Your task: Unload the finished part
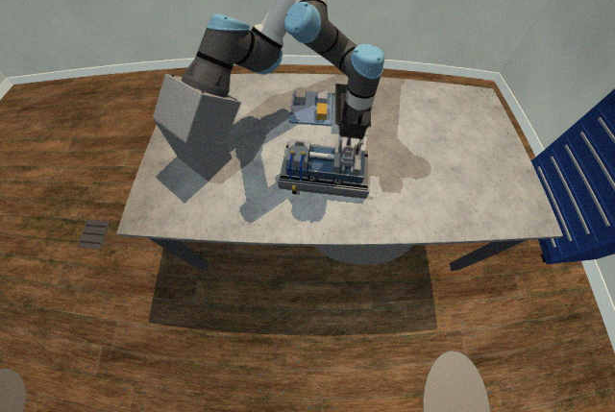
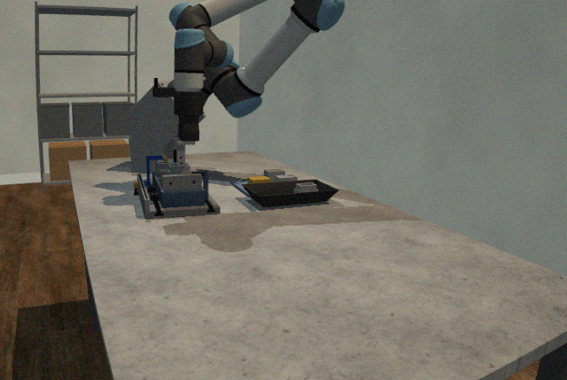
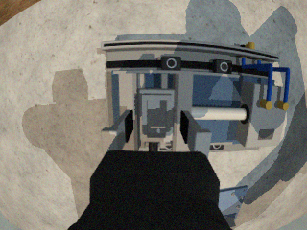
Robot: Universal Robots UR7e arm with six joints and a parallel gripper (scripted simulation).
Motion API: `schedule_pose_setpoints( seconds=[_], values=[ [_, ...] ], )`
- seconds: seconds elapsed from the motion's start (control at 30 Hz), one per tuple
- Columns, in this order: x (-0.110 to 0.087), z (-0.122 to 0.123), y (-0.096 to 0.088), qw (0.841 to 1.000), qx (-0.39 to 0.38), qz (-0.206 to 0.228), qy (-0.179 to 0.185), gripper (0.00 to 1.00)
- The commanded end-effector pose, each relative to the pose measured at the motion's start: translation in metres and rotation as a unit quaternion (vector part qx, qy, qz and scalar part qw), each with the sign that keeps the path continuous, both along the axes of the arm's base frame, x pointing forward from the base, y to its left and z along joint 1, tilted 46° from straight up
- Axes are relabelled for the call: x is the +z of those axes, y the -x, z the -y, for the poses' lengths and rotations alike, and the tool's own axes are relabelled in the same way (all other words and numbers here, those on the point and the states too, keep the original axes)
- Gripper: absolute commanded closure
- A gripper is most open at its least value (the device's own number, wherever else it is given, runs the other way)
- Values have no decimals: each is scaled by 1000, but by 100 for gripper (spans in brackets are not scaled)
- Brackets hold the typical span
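Observation:
The finished part (image 1: pixel 348 154) (image 3: pixel 155 113), a grey block with a pocket on top, sits clamped in the vise (image 1: pixel 323 175) (image 2: pixel 176 192) (image 3: pixel 214 92) near the table's middle. My gripper (image 1: pixel 349 145) (image 2: pixel 176 154) (image 3: pixel 156 120) is open and points straight down over the part. In the wrist view its two dark fingers stand on either side of the block with small gaps. The black outfeed tray (image 2: pixel 283 199) lies beside the vise and holds one grey pocketed part (image 2: pixel 306 187).
A blue mat behind the vise carries a yellow block (image 1: pixel 321 110) (image 2: pixel 259 179) and grey blocks (image 1: pixel 300 97) (image 2: pixel 275 173). The arm's grey base box (image 1: pixel 196 111) stands at the table's back left. A blue crate (image 1: pixel 580 179) stands off the right edge.

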State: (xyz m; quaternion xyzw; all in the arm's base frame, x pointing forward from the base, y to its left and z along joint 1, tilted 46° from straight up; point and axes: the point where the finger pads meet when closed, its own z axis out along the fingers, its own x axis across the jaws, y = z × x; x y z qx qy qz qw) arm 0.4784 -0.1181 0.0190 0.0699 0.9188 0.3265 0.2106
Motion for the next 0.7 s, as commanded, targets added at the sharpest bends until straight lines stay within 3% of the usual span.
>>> schedule_pose_setpoints(
  seconds=[0.0,0.67],
  values=[
    [-1,0,-1,1000,0,0,0,0],
    [-5,-4,-3,1000,0,0,0,0]
  ],
)
